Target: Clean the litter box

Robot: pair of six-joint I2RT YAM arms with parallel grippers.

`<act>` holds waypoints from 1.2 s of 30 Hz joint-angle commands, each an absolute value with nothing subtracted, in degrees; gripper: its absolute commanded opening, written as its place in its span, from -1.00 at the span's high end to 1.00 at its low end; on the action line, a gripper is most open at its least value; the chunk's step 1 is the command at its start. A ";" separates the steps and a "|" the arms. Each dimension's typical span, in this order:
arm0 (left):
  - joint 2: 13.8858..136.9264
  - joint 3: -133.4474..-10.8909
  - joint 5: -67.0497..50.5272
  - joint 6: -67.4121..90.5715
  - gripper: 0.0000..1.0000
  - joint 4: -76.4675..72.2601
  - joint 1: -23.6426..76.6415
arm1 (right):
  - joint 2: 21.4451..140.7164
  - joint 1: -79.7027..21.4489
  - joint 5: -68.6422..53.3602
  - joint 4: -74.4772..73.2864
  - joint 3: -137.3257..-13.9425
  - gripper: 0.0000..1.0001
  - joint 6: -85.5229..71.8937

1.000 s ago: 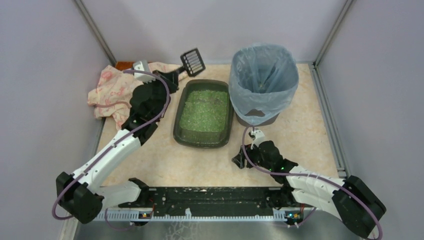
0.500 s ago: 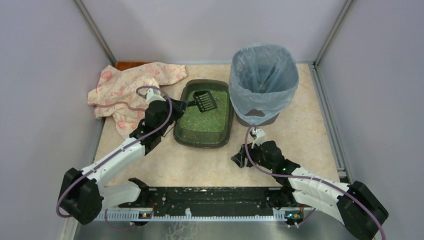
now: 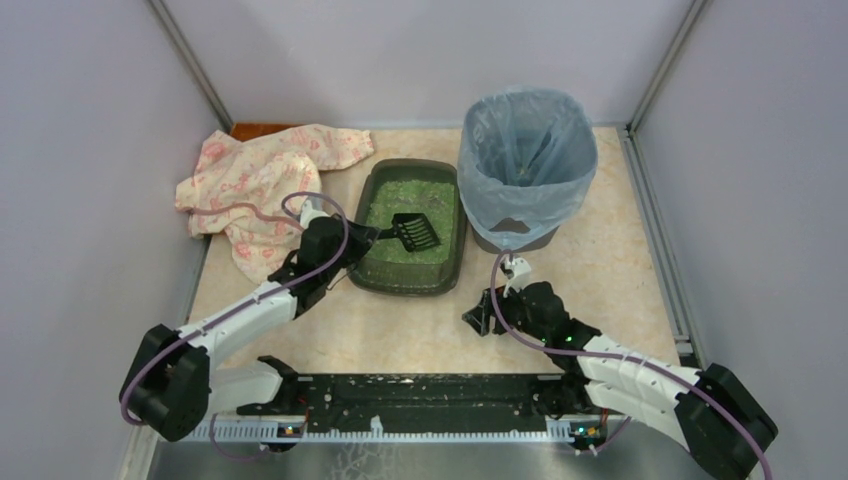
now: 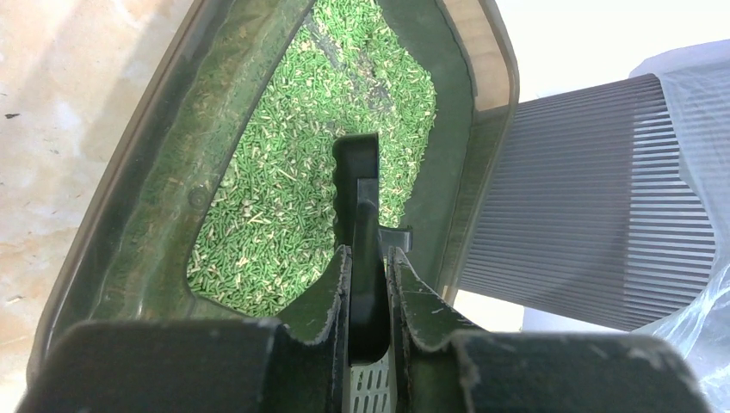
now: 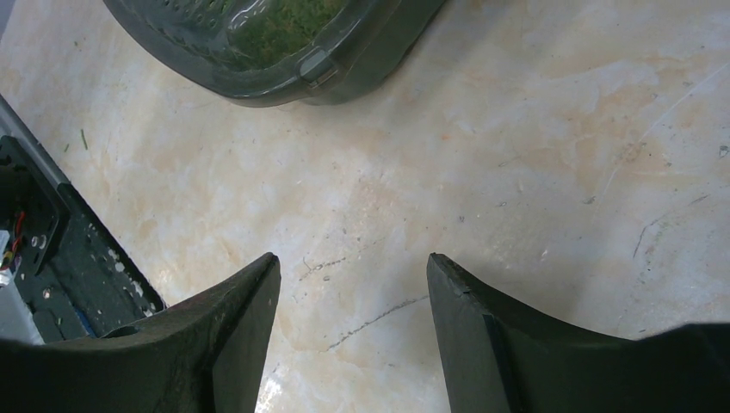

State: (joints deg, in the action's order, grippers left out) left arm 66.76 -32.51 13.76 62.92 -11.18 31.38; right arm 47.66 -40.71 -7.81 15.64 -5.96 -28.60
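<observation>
The litter box (image 3: 363, 268) is a shallow dark grey-green tray with green granular litter, in the middle of the floor; its rim also shows in the left wrist view (image 4: 146, 172) and the right wrist view (image 5: 310, 73). My left gripper (image 3: 352, 238) is shut on the handle of a small black slotted scoop (image 3: 418, 231), whose head is down in the litter; the handle shows between the fingers in the left wrist view (image 4: 360, 215). My right gripper (image 3: 480, 318) is open and empty, low over bare floor just right of the box's near corner (image 5: 353, 262).
A bin lined with a blue-grey bag (image 3: 527, 165) stands right of the box; its ribbed wall shows in the left wrist view (image 4: 594, 206). A pink patterned cloth (image 3: 250, 180) lies at the back left. Walls close in on both sides.
My left arm has brought the scoop from above the box's far left corner down and nearer, into the litter. The right arm has barely moved.
</observation>
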 commanded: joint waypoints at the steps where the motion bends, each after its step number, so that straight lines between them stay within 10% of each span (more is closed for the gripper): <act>1: 67.82 -32.45 12.89 64.53 1.00 -14.35 31.09 | 46.78 -40.26 -8.00 17.13 -5.55 -0.28 -28.65; 4: 68.13 -32.68 12.51 63.89 0.81 -14.69 31.06 | 46.79 -40.25 -7.83 17.05 -5.54 -0.28 -28.58; 10: 66.81 -32.90 13.07 60.91 -0.95 -15.16 31.11 | 47.56 -40.25 -8.07 17.70 -5.61 -0.28 -28.63; 36: 42.26 -40.61 25.28 49.83 -0.97 20.06 25.66 | 47.32 -40.26 -11.22 19.23 -7.38 -0.28 -29.52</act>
State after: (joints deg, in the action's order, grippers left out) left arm 45.52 -38.76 25.41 51.57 16.36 25.87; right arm 47.81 -40.71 -10.22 15.53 -5.30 -29.15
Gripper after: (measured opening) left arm 0.987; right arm 0.639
